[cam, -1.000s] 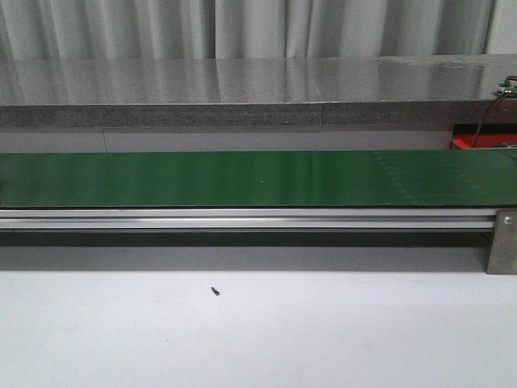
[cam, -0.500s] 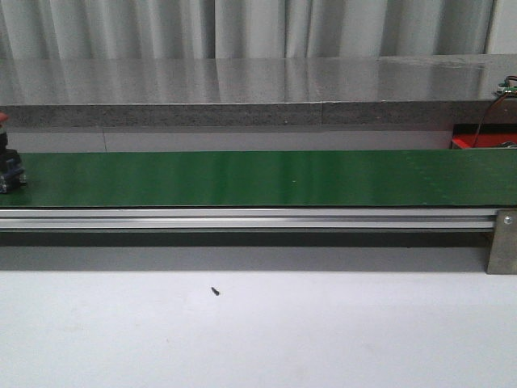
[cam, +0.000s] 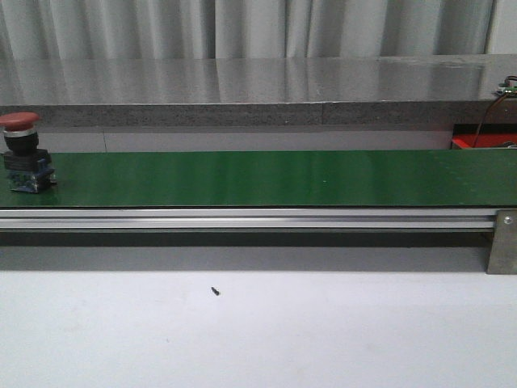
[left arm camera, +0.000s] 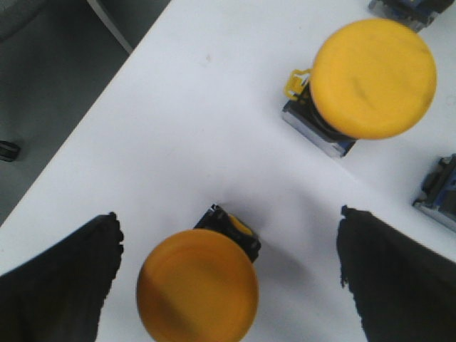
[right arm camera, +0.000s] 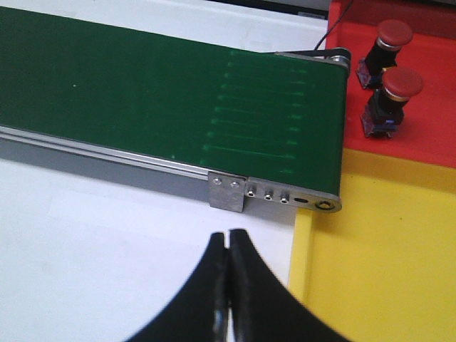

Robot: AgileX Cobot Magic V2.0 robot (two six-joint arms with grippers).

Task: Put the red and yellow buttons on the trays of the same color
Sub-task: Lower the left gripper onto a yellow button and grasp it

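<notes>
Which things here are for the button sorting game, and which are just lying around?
For the job:
red button on the belt
two red buttons on the red tray
yellow buttons
yellow tray
green conveyor belt

Just lying about:
small dark speck on the white table

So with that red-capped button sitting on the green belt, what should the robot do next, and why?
Probably lower the open left gripper onto the yellow-capped push button lying between its black fingers on the white table and close. The red-capped button sits at the green conveyor belt's far left end, away from the shut right gripper.
</notes>
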